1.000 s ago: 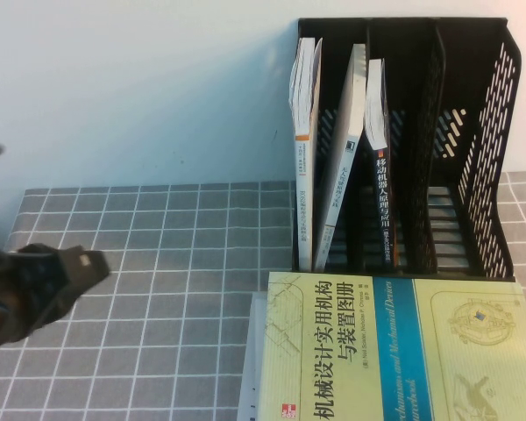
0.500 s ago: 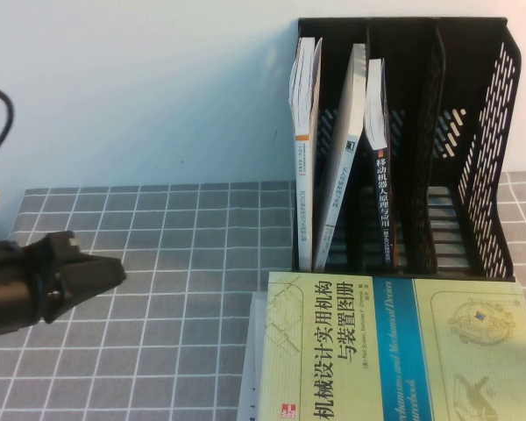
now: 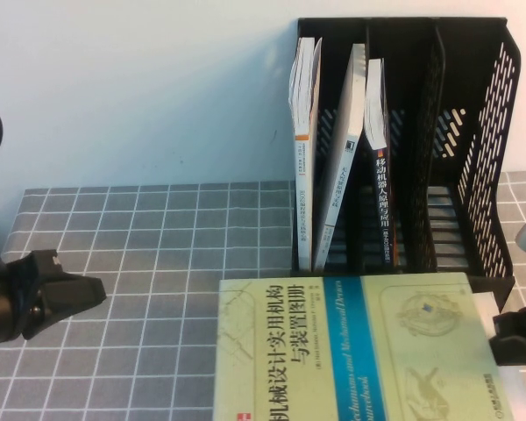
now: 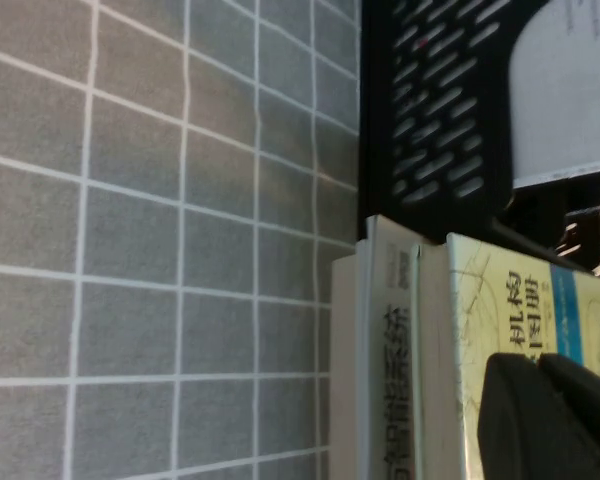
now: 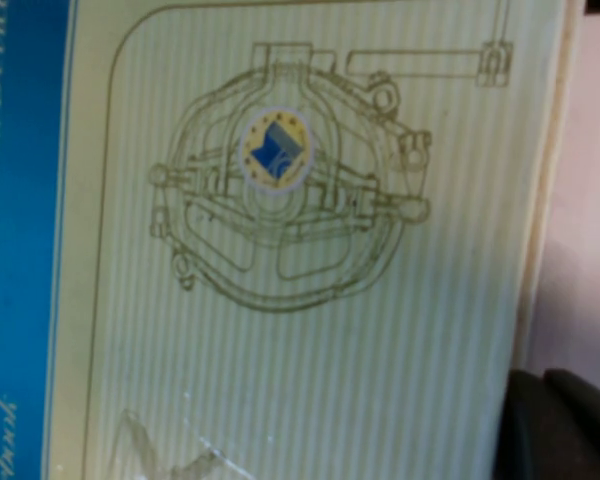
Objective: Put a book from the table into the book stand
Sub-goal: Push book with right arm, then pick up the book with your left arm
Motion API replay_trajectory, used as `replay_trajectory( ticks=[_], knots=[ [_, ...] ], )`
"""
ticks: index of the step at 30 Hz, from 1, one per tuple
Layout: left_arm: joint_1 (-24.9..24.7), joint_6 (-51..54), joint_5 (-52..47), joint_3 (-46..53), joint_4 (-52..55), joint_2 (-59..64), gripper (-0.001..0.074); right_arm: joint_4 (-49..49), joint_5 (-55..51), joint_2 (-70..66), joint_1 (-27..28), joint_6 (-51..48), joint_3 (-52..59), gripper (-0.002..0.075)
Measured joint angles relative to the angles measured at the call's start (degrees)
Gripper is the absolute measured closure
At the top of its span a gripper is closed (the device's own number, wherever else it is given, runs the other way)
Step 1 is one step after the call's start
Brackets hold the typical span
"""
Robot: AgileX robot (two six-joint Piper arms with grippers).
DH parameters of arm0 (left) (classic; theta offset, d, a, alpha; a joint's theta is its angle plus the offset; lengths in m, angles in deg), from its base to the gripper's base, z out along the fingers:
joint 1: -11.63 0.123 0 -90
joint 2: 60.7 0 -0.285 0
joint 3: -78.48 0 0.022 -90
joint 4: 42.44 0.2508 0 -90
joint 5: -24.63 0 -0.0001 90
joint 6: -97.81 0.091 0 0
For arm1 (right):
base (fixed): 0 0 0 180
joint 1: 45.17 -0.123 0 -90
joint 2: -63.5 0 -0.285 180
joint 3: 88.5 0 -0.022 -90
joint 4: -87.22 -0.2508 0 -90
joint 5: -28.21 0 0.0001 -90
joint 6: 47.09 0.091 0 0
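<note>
High view: the book (image 3: 359,346), a large thick volume with a pale yellow-green cover, a blue band and a black Chinese title, lies flat at the near edge of the table (image 3: 158,237), a surface covered by a grey cloth with white grid lines. Its far edge sits just in front of the book stand (image 3: 473,132), a black plastic upright rack with perforated side walls that stands against the pale wall at the table's far right. Three thinner books stand in the stand's left slots: an upright white-spined book (image 3: 305,158), a leaning white book (image 3: 344,158) and a dark-spined book (image 3: 379,175); the right slots hold nothing visible. The left gripper (image 3: 74,294) hovers low over the table at the left, well apart from the book, its dark tip pointing right; whether its jaws are open or closed cannot be told. The right gripper (image 3: 517,338) sits at the book's right edge, beside the stand's near right corner; the state of its jaws cannot be told either.

Left wrist view: the book (image 4: 515,320) rests on top of at least two other flat volumes, whose edges show as a stack of books (image 4: 385,350) beside the grid cloth (image 4: 180,250), with the stand's slotted wall (image 4: 430,110) just past them. A dark part of the left gripper (image 4: 550,415) fills one corner.

Right wrist view: the cover's line drawing of a mechanism with a blue-and-yellow emblem (image 5: 278,150) fills the frame, the blue band (image 5: 20,200) along one side, and a dark part of the right gripper (image 5: 565,425) at the book's edge.
</note>
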Motion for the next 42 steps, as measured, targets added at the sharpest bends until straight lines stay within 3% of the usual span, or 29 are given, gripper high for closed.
replay_trajectory(
  ticks=[7, 17, 20, 26, 28, 31, 42],
  knots=[
    [0.1, -2.98, 2.35, 0.0, 3.77, 0.0, 0.0738, -9.37, -1.72, -2.88, 0.0, -8.09, -0.12, 0.0729],
    [0.1, -5.94, -1.94, -0.05, 4.55, 5.29, 0.0717, -11.21, -6.66, -3.53, 0.0, -15.62, -0.22, 0.0729],
    [0.1, -4.56, -4.47, -0.05, 3.39, 7.97, 0.0624, -11.09, -6.92, -2.84, 0.0, -16.16, -0.22, 0.0729],
    [0.1, 4.6, -8.15, -0.41, -1.18, 12.91, 0.025, -10.33, -5.59, 4.42, 0.0, -16.02, -0.22, 0.0729],
    [-0.38, 7.04, -9.59, -0.49, -2.14, 14.42, 0.0174, -10.56, -5.59, 7.47, -0.1, -15.75, -0.22, 0.0729],
    [-2.32, 9.88, -11.05, -0.58, -3.35, 17.14, 0.0132, -10.74, -5.59, 12.96, -0.21, -15.39, -0.22, 0.0729],
    [-12.76, 19.91, -9.97, -0.76, -10.87, 27.37, 0.0121, -11.13, -4.07, 29.7, -0.21, -14.44, -0.22, 0.0729]
  ],
)
